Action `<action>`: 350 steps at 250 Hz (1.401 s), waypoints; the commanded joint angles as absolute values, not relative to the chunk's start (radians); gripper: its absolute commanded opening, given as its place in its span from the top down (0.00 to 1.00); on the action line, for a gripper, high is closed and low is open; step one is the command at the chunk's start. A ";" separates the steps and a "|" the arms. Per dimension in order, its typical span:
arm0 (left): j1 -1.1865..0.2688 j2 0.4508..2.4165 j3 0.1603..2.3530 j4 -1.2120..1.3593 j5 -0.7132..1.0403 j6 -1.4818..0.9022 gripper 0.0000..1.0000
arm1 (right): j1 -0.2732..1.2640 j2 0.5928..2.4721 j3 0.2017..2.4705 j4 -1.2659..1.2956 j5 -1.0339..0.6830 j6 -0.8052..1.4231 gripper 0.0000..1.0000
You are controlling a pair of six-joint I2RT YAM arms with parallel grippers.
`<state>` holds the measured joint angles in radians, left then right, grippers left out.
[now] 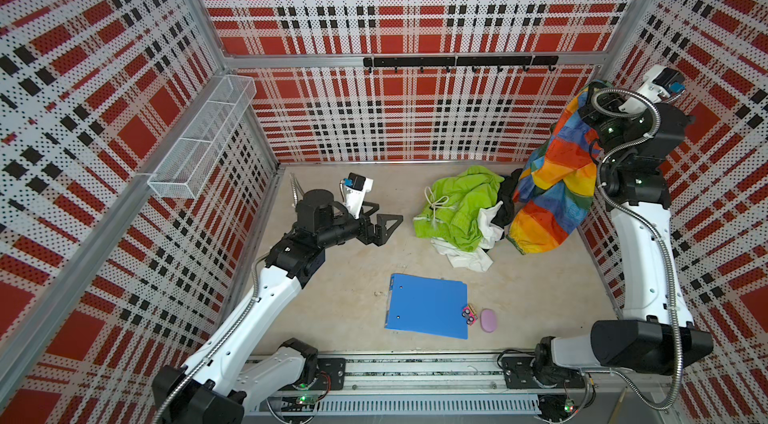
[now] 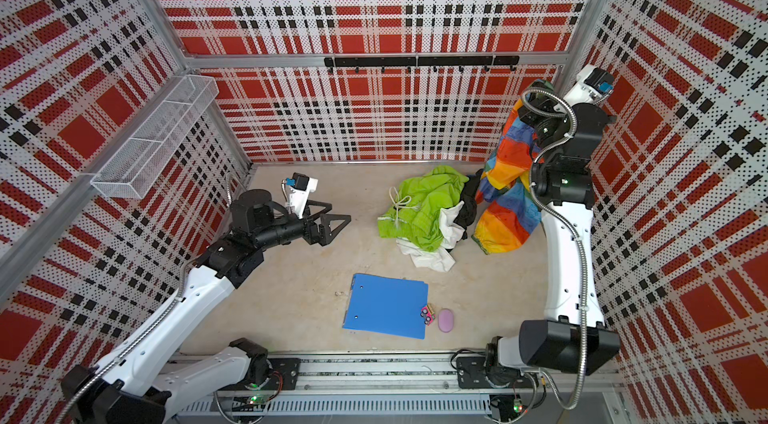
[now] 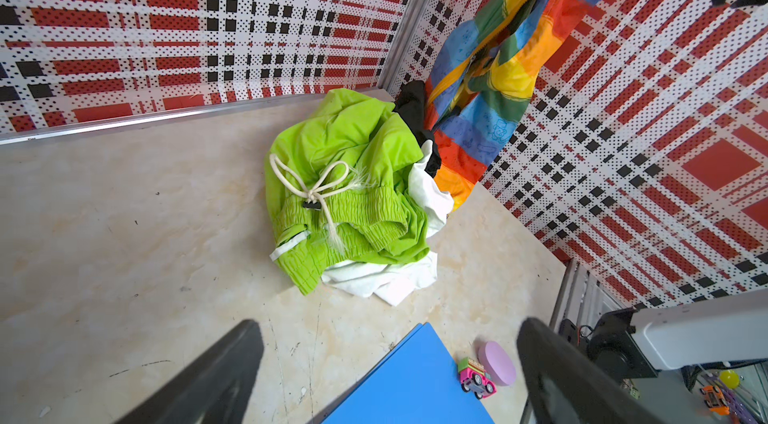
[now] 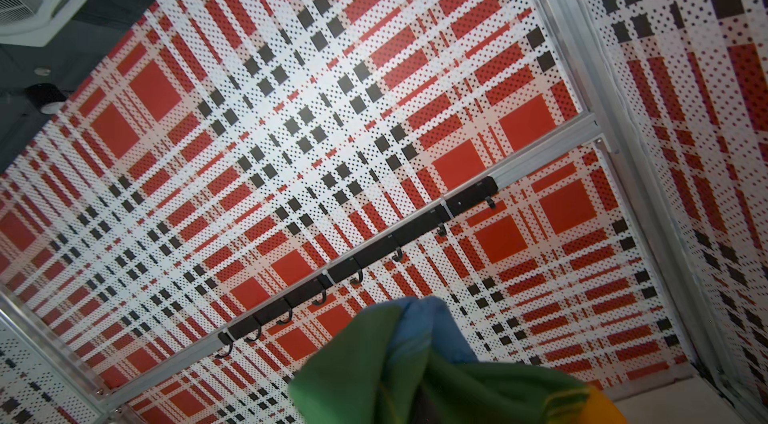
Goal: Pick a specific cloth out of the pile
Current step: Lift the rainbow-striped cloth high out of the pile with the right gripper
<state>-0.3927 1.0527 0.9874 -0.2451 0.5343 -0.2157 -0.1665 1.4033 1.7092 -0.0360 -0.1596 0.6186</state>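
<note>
Red-and-black checked walls close in a pale worktop, where the pile of green, white and black garments lies just right of centre. Just right of it the cloth hangs from the right tool, clamped on its top edge high by the right wall, with the gathered hem reaching down beside the pile; the left tool hovers wide open and empty, left of the pile. Picking out looks mostly done: what seems left is drawing the hem clear and laying the cloth apart.
</note>
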 commanded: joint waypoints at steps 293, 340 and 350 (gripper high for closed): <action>-0.540 1.038 0.934 0.034 0.652 -0.276 0.01 | -0.150 1.376 2.064 0.446 -0.342 0.749 1.00; -0.753 1.189 1.076 0.139 0.514 -0.250 0.01 | -0.150 1.396 2.118 0.431 -0.372 0.795 1.00; -0.797 1.239 1.122 0.142 0.479 -0.235 0.01 | -0.149 1.396 2.117 0.432 -0.378 0.806 1.00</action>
